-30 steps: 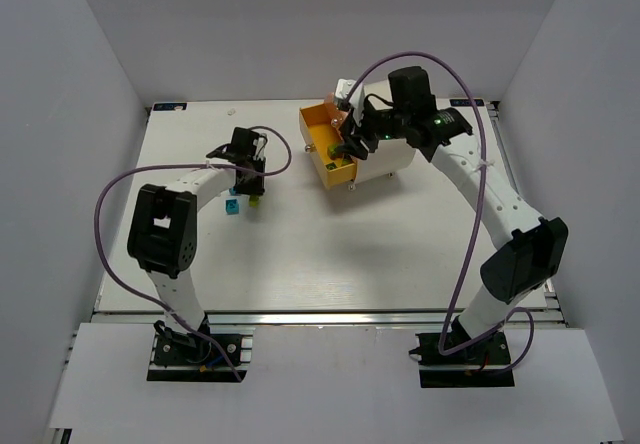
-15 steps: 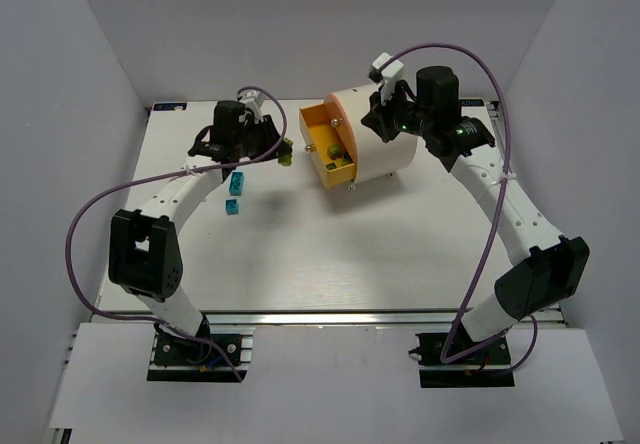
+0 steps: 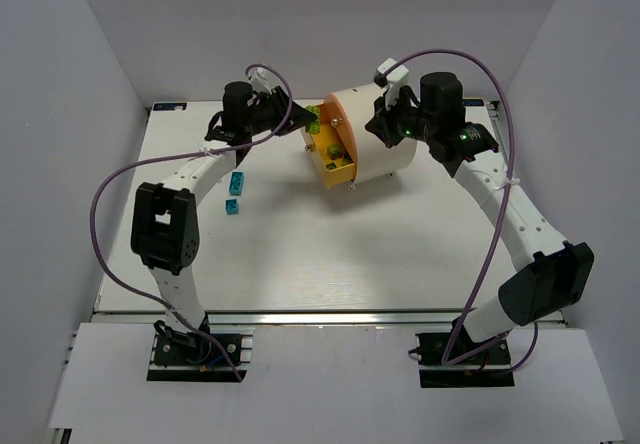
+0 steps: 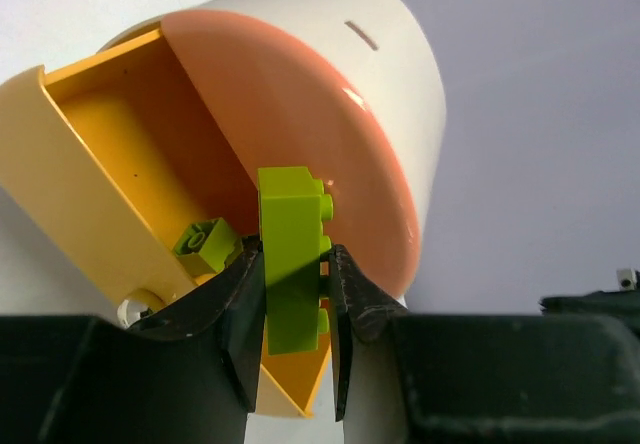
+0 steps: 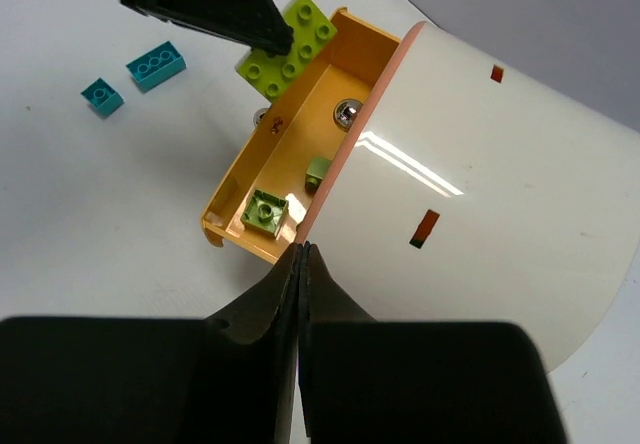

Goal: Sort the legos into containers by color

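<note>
My left gripper (image 4: 295, 264) is shut on a lime lego brick (image 4: 292, 234), held upright at the open yellow drawer (image 4: 110, 164) of the cream drum container (image 4: 370, 84). In the top view the brick (image 3: 313, 116) hangs over the drawer's far end. Inside the drawer lie a green lego (image 5: 265, 211) and a smaller one (image 5: 318, 172). My right gripper (image 5: 303, 249) is shut with nothing in it, above the drum's front rim (image 5: 340, 164). Two teal legos (image 3: 238, 183) (image 3: 232, 207) lie on the table left of the drum.
The white table (image 3: 300, 254) is walled in grey on the left, back and right. Purple cables (image 3: 115, 179) loop from both arms. The drum (image 3: 385, 144) lies on its side at the back centre-right.
My left gripper lifted the lime brick off the table and carried it right to the drawer. My right gripper shut and drew back from the drawer to above the drum.
</note>
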Tool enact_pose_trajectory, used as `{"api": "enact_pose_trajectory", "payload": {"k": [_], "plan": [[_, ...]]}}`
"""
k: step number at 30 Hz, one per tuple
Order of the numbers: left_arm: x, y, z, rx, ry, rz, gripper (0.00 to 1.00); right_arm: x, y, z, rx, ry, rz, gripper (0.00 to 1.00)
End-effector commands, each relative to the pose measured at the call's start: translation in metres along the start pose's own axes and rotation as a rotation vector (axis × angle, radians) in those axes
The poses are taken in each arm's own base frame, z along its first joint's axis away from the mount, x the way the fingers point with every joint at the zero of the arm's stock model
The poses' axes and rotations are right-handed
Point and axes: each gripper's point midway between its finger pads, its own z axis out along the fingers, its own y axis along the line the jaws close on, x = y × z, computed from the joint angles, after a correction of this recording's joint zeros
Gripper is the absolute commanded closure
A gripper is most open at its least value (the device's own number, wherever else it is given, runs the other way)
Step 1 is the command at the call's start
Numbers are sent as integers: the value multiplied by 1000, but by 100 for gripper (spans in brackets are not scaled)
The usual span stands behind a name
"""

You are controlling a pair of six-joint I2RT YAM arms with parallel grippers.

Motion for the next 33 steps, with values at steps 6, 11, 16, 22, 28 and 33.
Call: {"api": "enact_pose_trajectory", "payload": {"k": [6,11,16,22,28,33], "plan": [[-15,-21,13,71,0,-35,46,-18,14,-13,-78,-68,-82,100],[-19,-25,13,79,-3,-27,39,-16,37,-13,-214,-93,-170,72],[-33,-33,0,90,-47,-10,51,7,86,-12,-536,-162,-428,64],[-40,-26,-45,-36,-112,64,94,29,113,28,-634,-98,-529,91],[-15,10,-118,-268,-164,93,98,30,116,86,-507,43,-573,100],[34,58,-170,-469,-151,54,71,32,115,125,-333,182,-582,100]]}}
